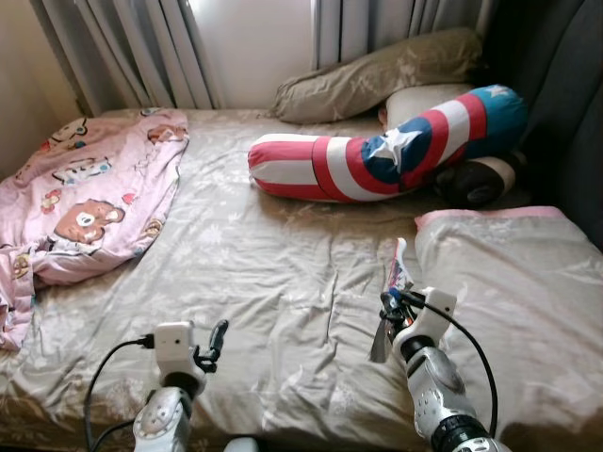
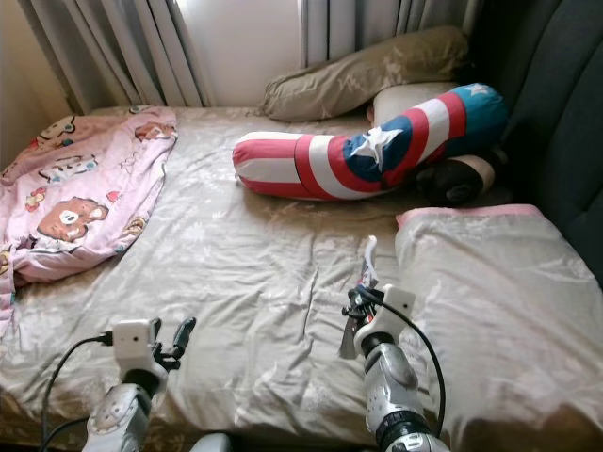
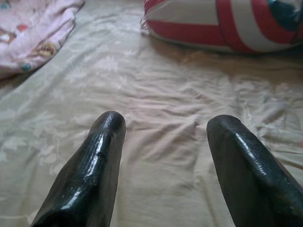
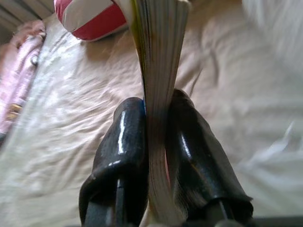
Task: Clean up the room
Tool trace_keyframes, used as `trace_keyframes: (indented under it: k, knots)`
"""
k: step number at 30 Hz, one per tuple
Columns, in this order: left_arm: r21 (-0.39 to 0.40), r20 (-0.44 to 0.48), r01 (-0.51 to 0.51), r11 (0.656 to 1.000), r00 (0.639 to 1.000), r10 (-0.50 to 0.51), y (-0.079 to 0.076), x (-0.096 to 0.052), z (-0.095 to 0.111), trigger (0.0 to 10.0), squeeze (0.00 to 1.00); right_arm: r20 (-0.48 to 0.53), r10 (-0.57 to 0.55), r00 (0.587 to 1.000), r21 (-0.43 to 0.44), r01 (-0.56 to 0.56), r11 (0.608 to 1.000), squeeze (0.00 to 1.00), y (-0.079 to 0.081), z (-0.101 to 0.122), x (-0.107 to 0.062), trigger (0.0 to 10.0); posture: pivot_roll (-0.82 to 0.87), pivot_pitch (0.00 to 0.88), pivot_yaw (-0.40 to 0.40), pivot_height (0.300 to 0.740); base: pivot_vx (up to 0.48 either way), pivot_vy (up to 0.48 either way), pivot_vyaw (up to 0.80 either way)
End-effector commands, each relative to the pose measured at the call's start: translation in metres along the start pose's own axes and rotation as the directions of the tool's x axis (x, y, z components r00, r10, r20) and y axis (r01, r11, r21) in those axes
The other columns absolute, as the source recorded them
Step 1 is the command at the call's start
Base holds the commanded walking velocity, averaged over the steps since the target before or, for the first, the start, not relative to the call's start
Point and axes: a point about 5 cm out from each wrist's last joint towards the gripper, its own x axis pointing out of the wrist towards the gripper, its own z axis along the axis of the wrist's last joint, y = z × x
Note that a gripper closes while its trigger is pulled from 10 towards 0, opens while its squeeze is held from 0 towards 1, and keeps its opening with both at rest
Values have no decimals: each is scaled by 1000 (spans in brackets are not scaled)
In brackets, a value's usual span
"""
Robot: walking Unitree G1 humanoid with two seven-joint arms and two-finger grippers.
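My right gripper (image 1: 392,303) is shut on a thin book (image 1: 399,266) held upright, edge-on, above the beige bed sheet (image 1: 283,264) beside a beige pillow (image 1: 518,301). In the right wrist view the book's page block (image 4: 158,71) is pinched between both black fingers (image 4: 120,142). My left gripper (image 1: 218,337) hovers low over the sheet near the bed's front edge, open with nothing between its fingers (image 3: 90,170). A red, white and blue star-patterned bolster (image 1: 386,146) lies across the far side of the bed.
A pink cartoon-print blanket (image 1: 85,193) is bunched on the bed's left side. An olive pillow (image 1: 377,75) and a pale one lie at the head by grey curtains (image 1: 141,47). A dark upholstered headboard (image 1: 565,104) rises at right.
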Motion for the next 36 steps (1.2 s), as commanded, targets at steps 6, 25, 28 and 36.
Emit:
trace_keyframes:
  k: [6, 25, 28, 36]
  knots:
    - [66, 37, 31, 997, 999, -33, 7, -15, 10, 10000, 0, 19, 21, 1000, 440, -27, 898, 0, 18, 7, 14, 10000, 194, 18, 49, 646, 0, 0, 0]
    - [117, -8, 80, 990, 997, -79, 9, -59, 9, 10000, 0, -91, -320, 943, 550, 315, 773, 0, -44, -12, -13, 10000, 292, 136, 117, 646, 0, 0, 0]
    - [116, -23, 90, 989, 996, -88, 7, -62, 10, 10000, 0, -111, -330, 937, 522, 338, 783, 0, -48, -15, -16, 10000, 297, 150, 124, 646, 0, 0, 0]
    - [105, -81, 100, 989, 992, -92, 3, -78, 10, 10000, 0, -152, -436, 887, 576, 438, 690, 0, -64, -22, -27, 10000, 299, 169, 134, 646, 0, 0, 0]
